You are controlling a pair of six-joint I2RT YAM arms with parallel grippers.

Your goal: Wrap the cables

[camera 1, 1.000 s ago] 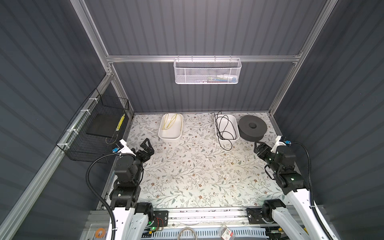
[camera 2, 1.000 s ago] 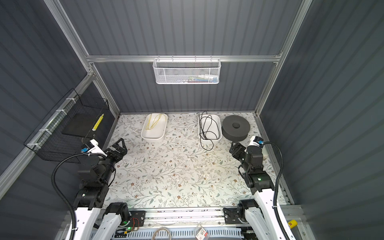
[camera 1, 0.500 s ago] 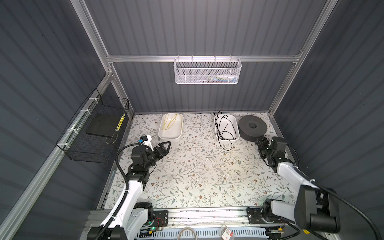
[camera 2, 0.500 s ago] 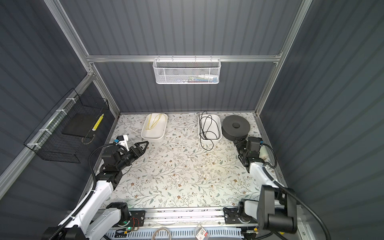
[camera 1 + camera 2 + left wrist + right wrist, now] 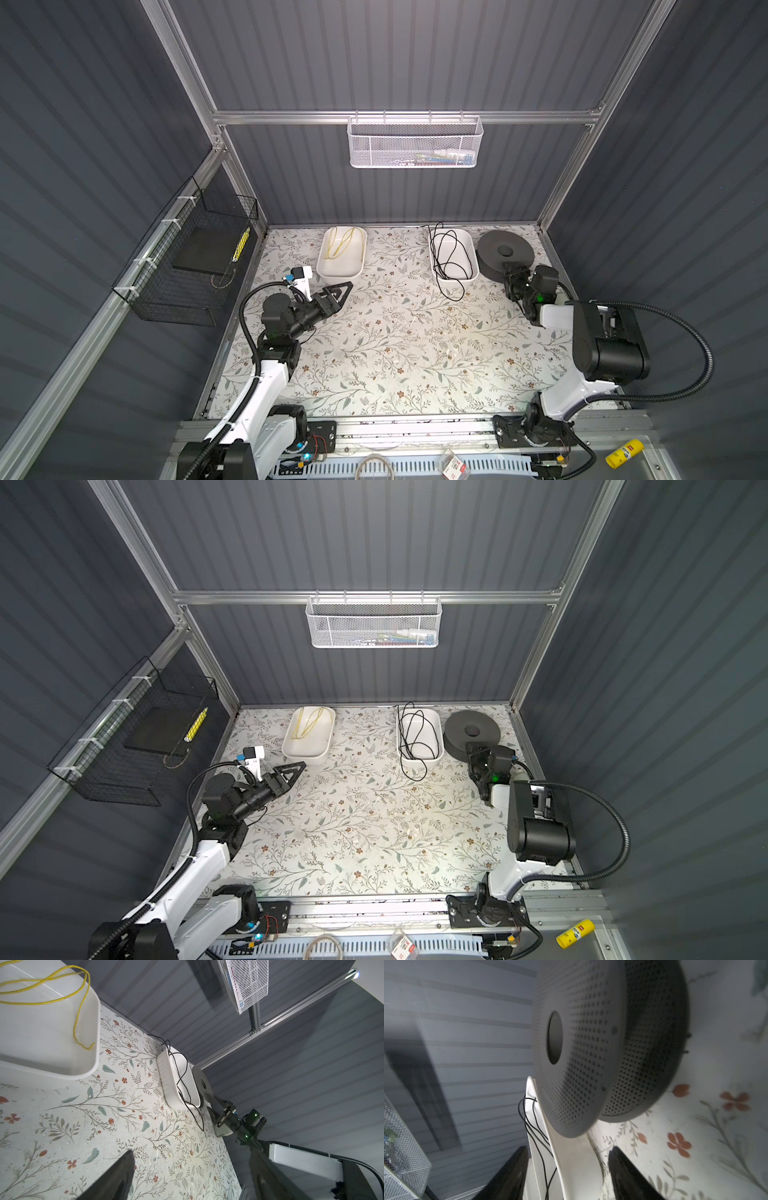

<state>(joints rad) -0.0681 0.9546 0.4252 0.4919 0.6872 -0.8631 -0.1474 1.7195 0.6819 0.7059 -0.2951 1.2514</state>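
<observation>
The cables are one thin black cord lying in loops in the white tray at the back right. One loop hangs over the tray's front wall onto the table. My right gripper is open just right of that tray, in front of the black spool. In the right wrist view the gripper points at the tray's corner, the cord and the perforated spool, holding nothing. My left gripper is open and empty, far left of the cord.
A second white tray with a yellow cord stands right behind my left gripper. A white mesh basket hangs on the back wall and a black wire basket on the left wall. The floral table's middle has room.
Both arms have moved lower over the table. The left gripper went toward the yellow-cord tray. The right gripper went back toward the spool and the cable tray.
</observation>
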